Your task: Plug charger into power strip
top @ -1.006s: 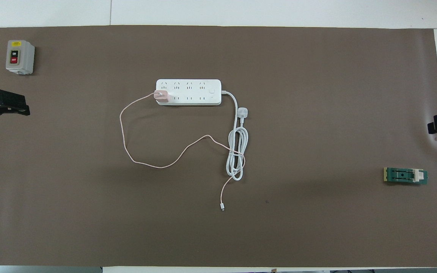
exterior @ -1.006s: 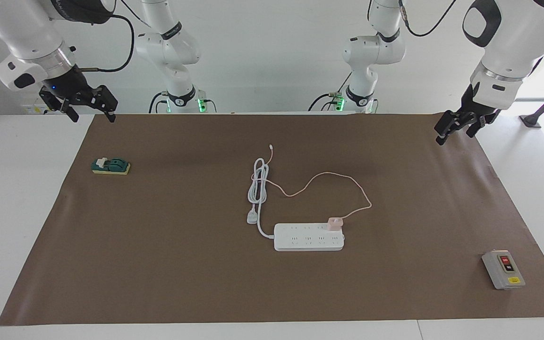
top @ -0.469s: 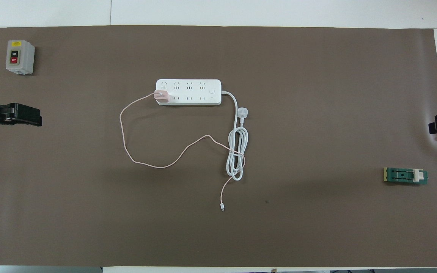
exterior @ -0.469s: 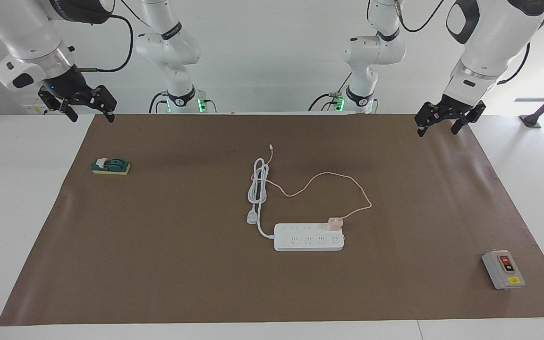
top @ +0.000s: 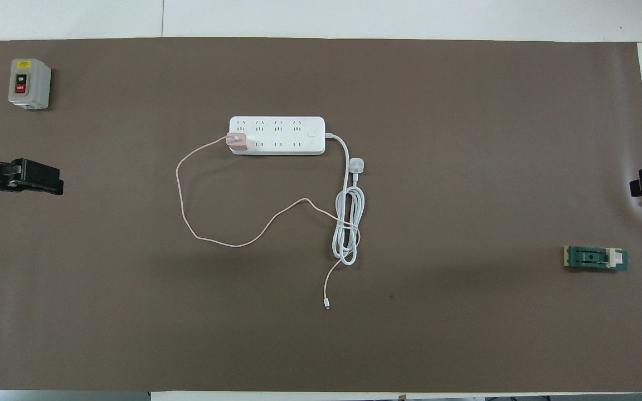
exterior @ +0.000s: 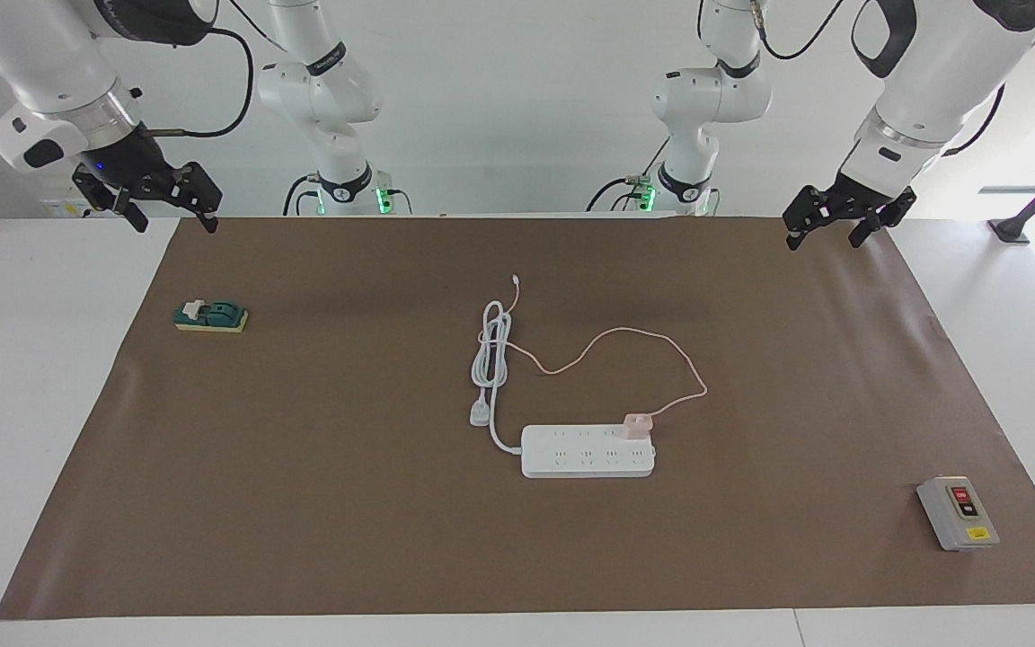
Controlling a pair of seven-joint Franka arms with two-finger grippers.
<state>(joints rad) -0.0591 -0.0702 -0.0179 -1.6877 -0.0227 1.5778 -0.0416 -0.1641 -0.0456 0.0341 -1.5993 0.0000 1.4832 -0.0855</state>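
The white power strip point(exterior: 588, 452) lies flat in the middle of the brown mat; it also shows in the overhead view point(top: 285, 135). The pale pink charger point(exterior: 637, 424) sits plugged into the strip's end socket toward the left arm's end, also seen from overhead point(top: 237, 141). Its thin pink cable point(exterior: 652, 340) loops over the mat, nearer to the robots. My left gripper point(exterior: 823, 239) is open and empty, up over the mat's edge at the left arm's end point(top: 58, 186). My right gripper point(exterior: 174, 221) is open and empty, waiting over the mat's corner at the right arm's end point(top: 637, 187).
A grey box with red and black buttons point(exterior: 958, 512) stands at the left arm's end, farther from the robots than the strip. A green switch block point(exterior: 210, 316) lies at the right arm's end. The strip's white round plug point(exterior: 480, 414) and coiled cord point(exterior: 492, 346) lie beside the strip.
My left gripper has turned and swung in from the mat's edge toward the table's middle. The right arm, charger and strip have not moved.
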